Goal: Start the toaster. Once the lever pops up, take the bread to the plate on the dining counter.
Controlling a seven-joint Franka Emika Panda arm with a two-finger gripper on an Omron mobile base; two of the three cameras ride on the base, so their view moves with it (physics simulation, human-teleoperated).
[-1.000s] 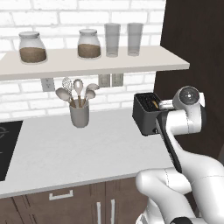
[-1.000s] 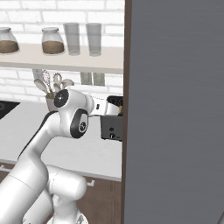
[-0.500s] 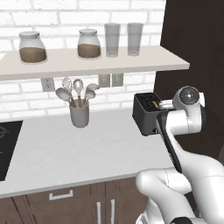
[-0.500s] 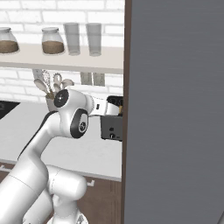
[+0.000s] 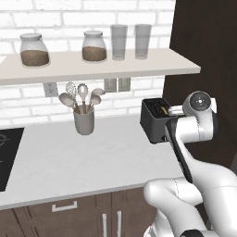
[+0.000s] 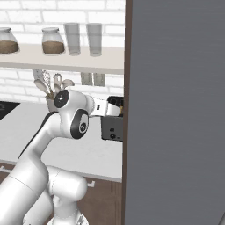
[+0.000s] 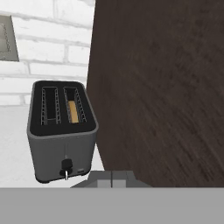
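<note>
Dark cabinet panel (image 6: 176,110) hides toaster's right part in right base view. Toaster (image 7: 61,131) on white worktop (image 5: 69,162), against panel; bread (image 7: 73,111) sunk in right slot, only top edge visible. Lever (image 7: 66,165) low on end face. Finger state indeterminable. No legible markings.

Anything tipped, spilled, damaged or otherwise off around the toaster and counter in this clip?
Nothing stands out. The toaster stands upright on the white counter beside the dark panel, the bread sits low in its right slot, and the utensil crock and shelf jars are upright.
</note>
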